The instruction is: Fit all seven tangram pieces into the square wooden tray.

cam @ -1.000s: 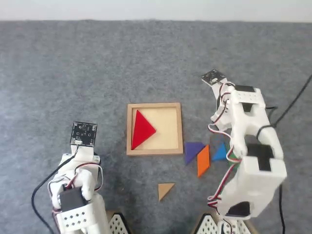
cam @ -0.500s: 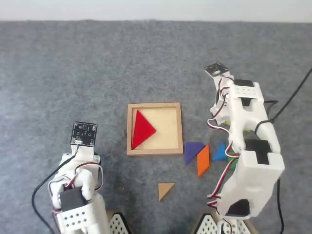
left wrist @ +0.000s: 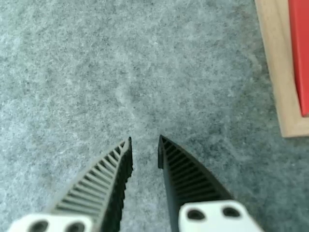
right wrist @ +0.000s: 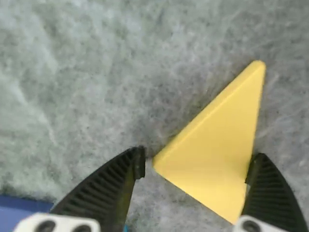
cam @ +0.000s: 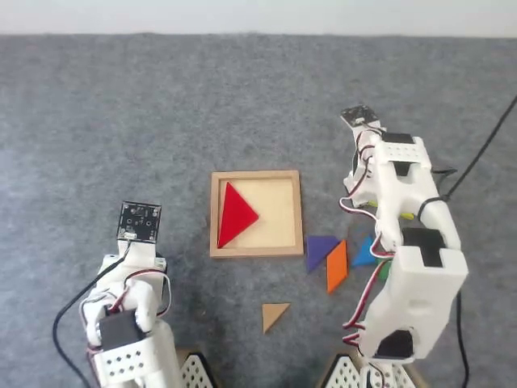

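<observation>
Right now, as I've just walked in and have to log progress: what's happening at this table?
Two arms are doing a tangram. The red triangle lies in the wooden tray. The right gripper is open, straddling the yellow triangle on the grey mat, not yet closed on it. The left gripper hangs open beside the tray, holding nothing. The purple piece, orange piece, blue piece and tan piece lie outside it.
</observation>
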You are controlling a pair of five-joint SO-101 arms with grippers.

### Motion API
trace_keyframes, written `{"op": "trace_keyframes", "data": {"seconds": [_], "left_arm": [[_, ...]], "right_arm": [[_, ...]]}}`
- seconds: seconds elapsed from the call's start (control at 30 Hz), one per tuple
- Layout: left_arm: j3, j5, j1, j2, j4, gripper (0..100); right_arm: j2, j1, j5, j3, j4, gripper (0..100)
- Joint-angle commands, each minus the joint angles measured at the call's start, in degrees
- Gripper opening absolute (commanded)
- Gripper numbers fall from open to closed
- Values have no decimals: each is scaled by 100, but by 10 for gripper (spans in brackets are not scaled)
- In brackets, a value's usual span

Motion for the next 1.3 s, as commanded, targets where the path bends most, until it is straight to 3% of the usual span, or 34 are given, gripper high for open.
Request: {"op": "trace_keyframes", "data": {"seconds": [0.0, 0.27, 0.8, 1.03, 1.27], "left_arm": [[-48, 35, 18, -62, 35, 87], [-48, 35, 18, -62, 35, 87], [-48, 35, 18, -62, 35, 87], [-48, 35, 18, -62, 35, 87], [-48, 35, 18, -62, 35, 87]], "right_arm": [[198, -13, -79, -642, 347, 340], [910, 101, -79, -1618, 1147, 340], [954, 66, 290, -1670, 1191, 336], [954, 66, 325, -1670, 1138, 149], [954, 75, 334, -1679, 1103, 136]]}}
